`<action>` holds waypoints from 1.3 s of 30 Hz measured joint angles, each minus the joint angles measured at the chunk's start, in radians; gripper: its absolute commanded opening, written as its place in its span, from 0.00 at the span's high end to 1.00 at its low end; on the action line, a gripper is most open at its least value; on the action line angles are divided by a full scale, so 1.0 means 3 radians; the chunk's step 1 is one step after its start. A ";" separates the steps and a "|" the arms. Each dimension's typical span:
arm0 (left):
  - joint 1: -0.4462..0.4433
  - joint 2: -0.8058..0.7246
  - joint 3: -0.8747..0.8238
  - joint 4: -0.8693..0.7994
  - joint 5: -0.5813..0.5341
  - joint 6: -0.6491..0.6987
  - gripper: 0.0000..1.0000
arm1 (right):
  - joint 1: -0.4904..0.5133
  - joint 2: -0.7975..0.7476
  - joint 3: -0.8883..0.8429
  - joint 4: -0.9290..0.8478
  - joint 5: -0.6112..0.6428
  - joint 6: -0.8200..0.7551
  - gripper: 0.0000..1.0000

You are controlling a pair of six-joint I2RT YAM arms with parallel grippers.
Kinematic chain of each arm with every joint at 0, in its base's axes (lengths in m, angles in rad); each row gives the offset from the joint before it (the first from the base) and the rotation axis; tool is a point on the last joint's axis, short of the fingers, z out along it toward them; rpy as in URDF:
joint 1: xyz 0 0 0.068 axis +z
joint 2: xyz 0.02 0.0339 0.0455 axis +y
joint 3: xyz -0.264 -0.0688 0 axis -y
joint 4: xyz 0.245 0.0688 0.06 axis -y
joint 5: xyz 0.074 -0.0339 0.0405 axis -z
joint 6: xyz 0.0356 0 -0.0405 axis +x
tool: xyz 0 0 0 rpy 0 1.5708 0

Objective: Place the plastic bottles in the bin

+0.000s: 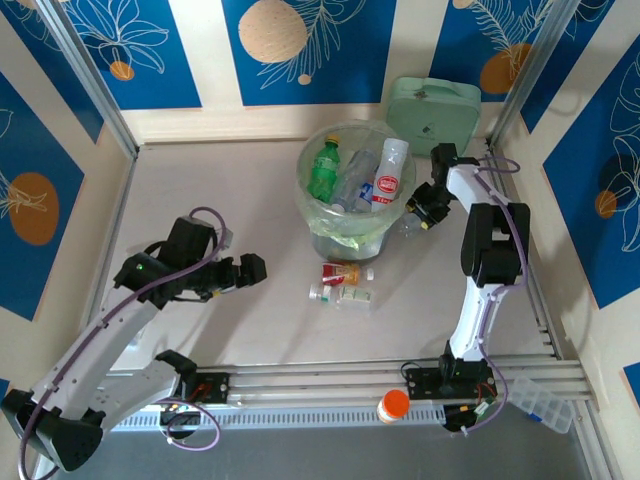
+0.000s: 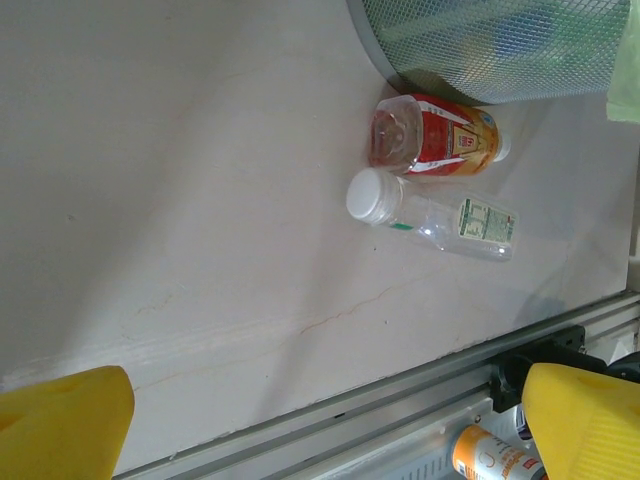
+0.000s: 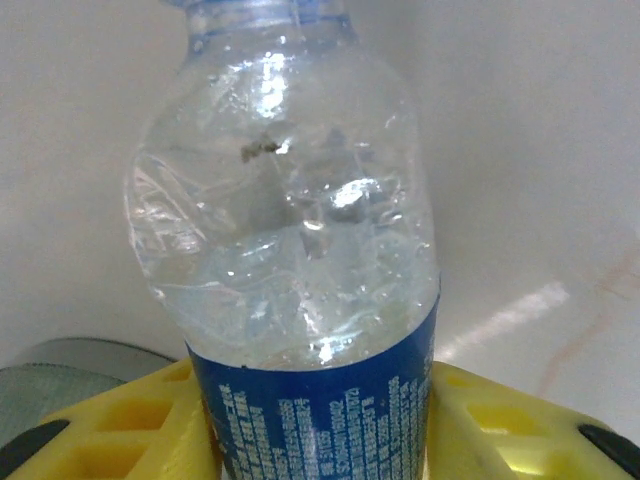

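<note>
Surface: pale beige table (image 1: pixel 200 200), aluminium rail at the near edge.
Room: walls (image 1: pixel 120 50) with blue panels bearing white leaf and orange disc motifs.
Bin (image 1: pixel 345 243): far centre of the table. It holds a green bottle (image 1: pixel 325 168), a red-labelled bottle (image 1: pixel 388 178) and clear ones that overlap, so the count is unclear.
On the table just before the bin: red-and-orange-labelled bottle (image 2: pixel 432 135) and white-capped clear bottle (image 2: pixel 430 212), both lying down.
Left gripper (image 1: pixel 250 270): left of centre, fingers spread wide, empty.
Right gripper (image 1: pixel 425 210): beside the bin's right wall, clamped on a blue-labelled clear bottle (image 3: pixel 290 220). Its cap is cut off and its base hidden.
</note>
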 measured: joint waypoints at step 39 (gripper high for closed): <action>0.0000 -0.0219 0.1382 -0.0408 -0.0011 0.0163 0.01 | 0.1317 -0.1611 0.1798 -0.1086 -0.0155 -0.1063 0.52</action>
